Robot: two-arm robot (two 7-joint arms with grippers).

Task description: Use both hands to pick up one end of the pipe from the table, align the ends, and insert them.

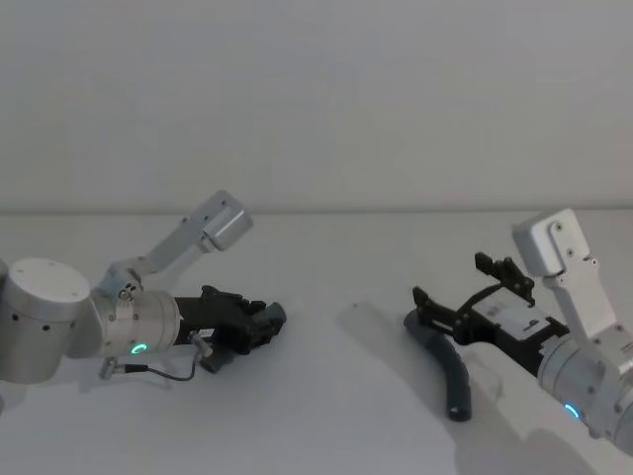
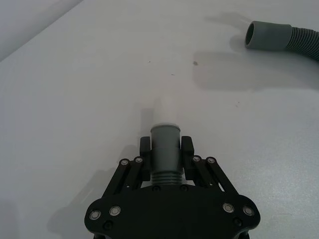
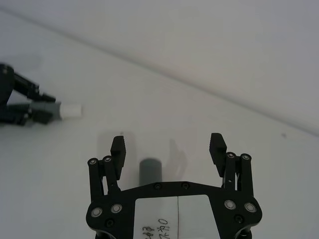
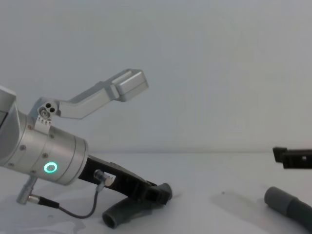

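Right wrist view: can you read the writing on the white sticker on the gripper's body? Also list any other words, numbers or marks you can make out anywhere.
White sticker on the right gripper: dark handwritten marks at its lower edge, turned sideways and partly cut off by the picture's edge; too unclear to read.
Left gripper, the hose piece in it, the other hose piece, the table: no writing visible.

We see soft, even, somewhat dim light.
On the matte white table [image 2: 75, 99] we find pale, soft-edged shadows lying near the right gripper [image 3: 167, 141] and the pipe piece [image 2: 279, 37]; a green ring light [image 4: 49, 167] glows.
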